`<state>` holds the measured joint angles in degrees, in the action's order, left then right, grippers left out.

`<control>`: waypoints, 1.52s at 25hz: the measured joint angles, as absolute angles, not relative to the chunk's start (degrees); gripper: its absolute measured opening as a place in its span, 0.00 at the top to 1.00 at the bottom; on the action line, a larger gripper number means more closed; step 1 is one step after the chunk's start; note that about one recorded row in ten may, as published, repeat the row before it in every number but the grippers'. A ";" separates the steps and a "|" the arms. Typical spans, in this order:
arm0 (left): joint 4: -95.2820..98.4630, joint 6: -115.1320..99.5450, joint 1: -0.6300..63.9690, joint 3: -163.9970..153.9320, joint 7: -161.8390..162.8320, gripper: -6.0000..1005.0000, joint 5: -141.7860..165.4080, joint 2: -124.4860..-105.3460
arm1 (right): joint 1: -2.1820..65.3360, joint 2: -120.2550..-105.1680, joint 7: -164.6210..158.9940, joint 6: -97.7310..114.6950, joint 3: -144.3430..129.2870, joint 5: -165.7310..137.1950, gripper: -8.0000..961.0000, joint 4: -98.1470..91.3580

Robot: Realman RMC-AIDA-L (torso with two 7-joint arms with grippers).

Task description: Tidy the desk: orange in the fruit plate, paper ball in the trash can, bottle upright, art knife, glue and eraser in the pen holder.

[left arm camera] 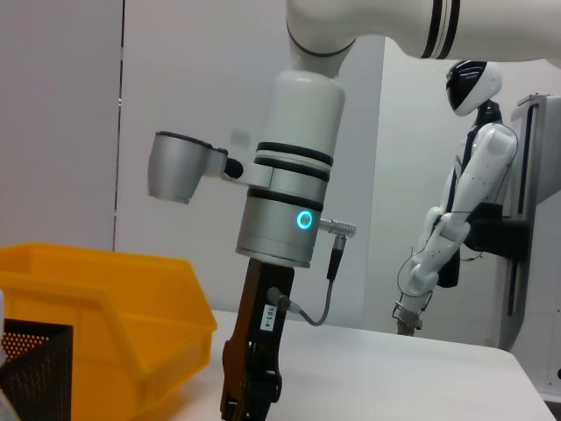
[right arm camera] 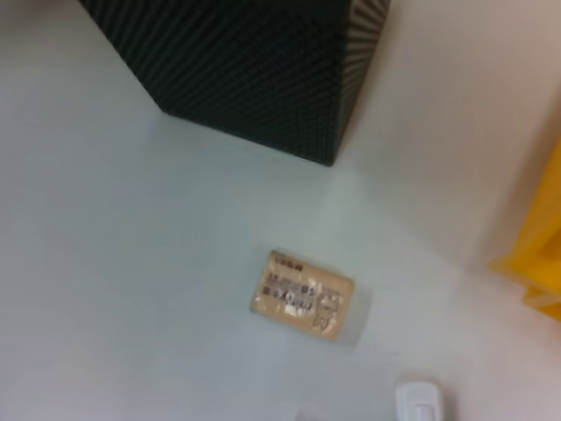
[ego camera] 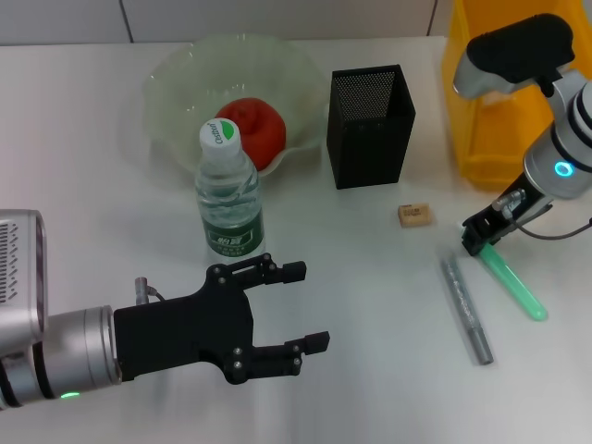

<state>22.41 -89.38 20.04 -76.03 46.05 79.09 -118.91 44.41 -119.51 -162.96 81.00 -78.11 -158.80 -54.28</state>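
While the right gripper (ego camera: 483,233) is lowered onto the near end of the green stick (ego camera: 514,282), its fingers are closing on it. That stick, likely the glue, lies at about four o'clock from the pen holder (ego camera: 370,125), with the grey art knife (ego camera: 466,310) just beside it. Both are judged light, stiff and slim; they roll easily, so each is best pinched across its middle. The eraser (ego camera: 414,215) lies flat near the pen holder's base at five o'clock, apart from the box; it is judged small, light and slightly grippy, best taken across its short sides.

Inside the fruit plate (ego camera: 185,65) the orange (ego camera: 252,129) rests, not held. The bottle (ego camera: 228,196) stands upright at six o'clock from the plate. No contents can be made out in the pen holder, and the inside of the trash can (ego camera: 481,111) is hidden by the right arm. No paper ball is seen.

The left gripper (ego camera: 277,319) is held low at five o'clock from the bottle, fingers spread wide, nothing between them.
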 joint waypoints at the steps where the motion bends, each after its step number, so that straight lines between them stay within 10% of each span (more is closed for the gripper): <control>1: 22.41 -89.38 20.04 -76.03 46.05 0.21 79.09 -118.91 | 44.40 -119.51 -162.88 80.93 -78.11 -158.78 0.77 -54.18; 12: 22.43 -89.62 20.04 -76.03 46.07 0.21 78.82 -118.82 | 39.24 -119.37 -162.72 85.90 -77.03 -155.41 0.80 -69.90; 22: 22.42 -89.71 20.32 -76.02 46.56 0.21 78.81 -118.82 | 19.31 -119.46 -143.30 69.02 -72.95 -128.27 0.80 -102.18; 27: 22.41 -89.51 20.39 -76.03 46.50 0.21 78.83 -118.83 | 11.04 -119.48 -102.98 52.00 -77.75 -88.32 0.80 -90.65; 38: 22.41 -89.40 20.20 -76.03 46.55 0.21 78.85 -118.78 | 23.94 -119.28 -49.15 67.60 -77.39 -48.64 0.80 -37.79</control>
<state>22.41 -89.40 20.20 -76.03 46.55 78.85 -118.78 23.94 -119.28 -49.15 67.60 -77.39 -48.64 -37.79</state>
